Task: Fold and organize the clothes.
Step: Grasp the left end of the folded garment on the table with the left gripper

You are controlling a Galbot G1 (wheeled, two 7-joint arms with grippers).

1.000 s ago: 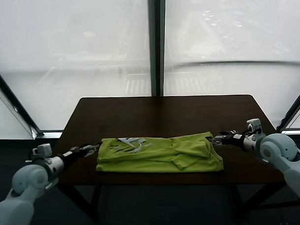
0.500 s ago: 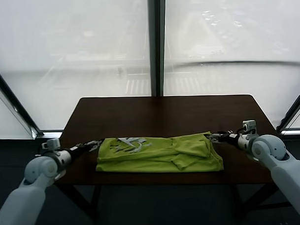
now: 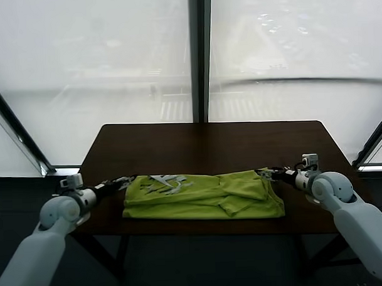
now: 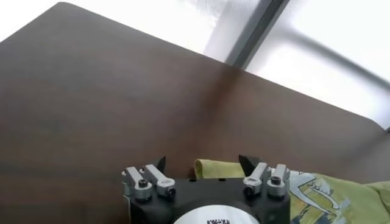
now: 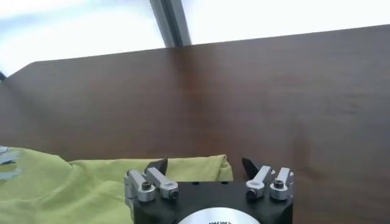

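Note:
The lime-green T-shirt [image 3: 202, 195] lies folded into a long band along the front of the dark table [image 3: 210, 145], its white graphic [image 3: 164, 182] up near the left end. My left gripper [image 3: 122, 182] is open at the shirt's far left corner, which shows between its tips in the left wrist view [image 4: 213, 167]. My right gripper [image 3: 265, 173] is open at the far right corner, whose fabric [image 5: 189, 167] lies between its tips. Neither holds cloth.
The table's back half is bare brown wood. Its front edge [image 3: 206, 225] runs just below the shirt. Bright windows with a dark central post [image 3: 200, 55] stand behind.
Both grippers have moved inward and slightly toward the far side, closing the gap to the shirt's two far corners. The shirt has not moved.

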